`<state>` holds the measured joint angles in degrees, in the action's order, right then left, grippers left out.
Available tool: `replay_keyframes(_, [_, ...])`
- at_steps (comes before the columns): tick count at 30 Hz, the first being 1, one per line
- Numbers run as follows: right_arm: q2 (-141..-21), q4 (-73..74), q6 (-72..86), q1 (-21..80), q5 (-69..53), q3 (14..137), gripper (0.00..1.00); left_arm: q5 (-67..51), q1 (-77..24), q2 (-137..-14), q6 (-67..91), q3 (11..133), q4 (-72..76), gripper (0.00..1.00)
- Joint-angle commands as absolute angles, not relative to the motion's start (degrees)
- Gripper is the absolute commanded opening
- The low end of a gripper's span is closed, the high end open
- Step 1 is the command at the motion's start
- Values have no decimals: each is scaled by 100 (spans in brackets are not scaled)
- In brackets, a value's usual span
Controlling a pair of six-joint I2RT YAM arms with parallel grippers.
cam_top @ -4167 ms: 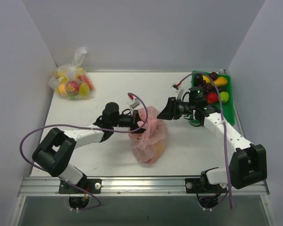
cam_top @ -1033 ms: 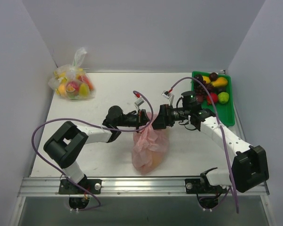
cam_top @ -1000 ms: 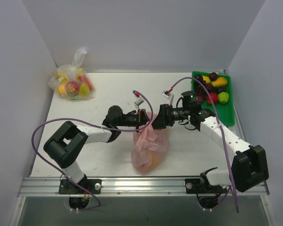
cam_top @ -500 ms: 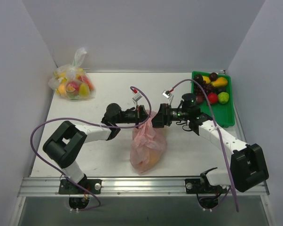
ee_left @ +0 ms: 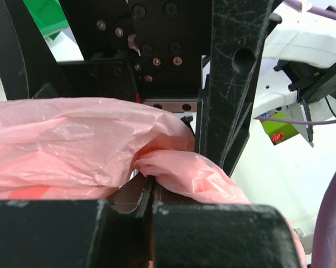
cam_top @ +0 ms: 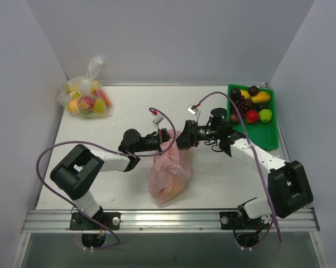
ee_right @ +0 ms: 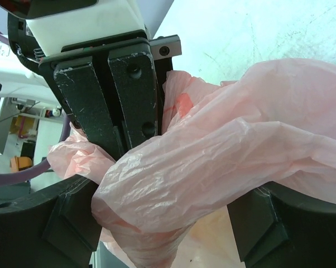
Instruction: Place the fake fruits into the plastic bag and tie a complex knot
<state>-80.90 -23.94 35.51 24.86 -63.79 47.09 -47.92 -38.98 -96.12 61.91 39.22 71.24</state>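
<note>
The pink plastic bag (cam_top: 168, 170) hangs down onto the table with a yellow-orange fruit (cam_top: 178, 182) showing through its film. My left gripper (cam_top: 166, 140) (ee_left: 150, 192) is shut on a bunched fold of the bag's top (ee_left: 179, 170). My right gripper (cam_top: 182, 139) (ee_right: 168, 223) faces it closely, open, with a loose band of pink film (ee_right: 212, 162) lying between its wide fingers (ee_right: 42, 223). More fake fruits sit in the green tray: a red apple (cam_top: 252, 116), a green apple (cam_top: 265, 115), dark grapes (cam_top: 244, 104) and a yellow one (cam_top: 262, 96). No knot shows.
The green tray (cam_top: 272, 131) stands at the back right, beside the right arm. A clear bag of yellow-red fruit (cam_top: 85, 100) lies at the back left corner. Purple cables loop over both arms.
Both grippers have drawn closer together, dragging the bag's top and body leftward. Four seconds ago the right gripper stood apart from the bag; now it is at the bag's top.
</note>
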Motion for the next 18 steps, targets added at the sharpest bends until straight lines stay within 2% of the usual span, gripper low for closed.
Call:
replay_keyframes(1, [-7850,-2349,3061,2523,-5906,5203,78,-5265,-4193,-9413,6082,3736,7409,0])
replay_keyframes(8, [-7173,631,934,2225,-5915,5528,77,-5361,-3946,-9343,6047,3797,7365,0])
replay_keyframes(9, [-7085,789,836,2154,-5924,5546,79,-5370,-3946,-9334,6047,3814,7365,0])
replay_keyframes(10, [-6962,1183,757,2092,-5941,5589,86,-5370,-3938,-9334,6047,3814,7365,0])
replay_keyframes(13, [-6891,1913,492,1943,-5994,5879,90,-5379,-3946,-9351,6047,3867,7365,0])
replay_keyframes(16, [-6760,2205,466,1811,-6056,5845,87,-5396,-3946,-9396,6047,3920,7365,0])
replay_keyframes(18, [-6680,2346,370,1671,-6169,5696,78,-5431,-3946,-9422,6056,3981,7365,0])
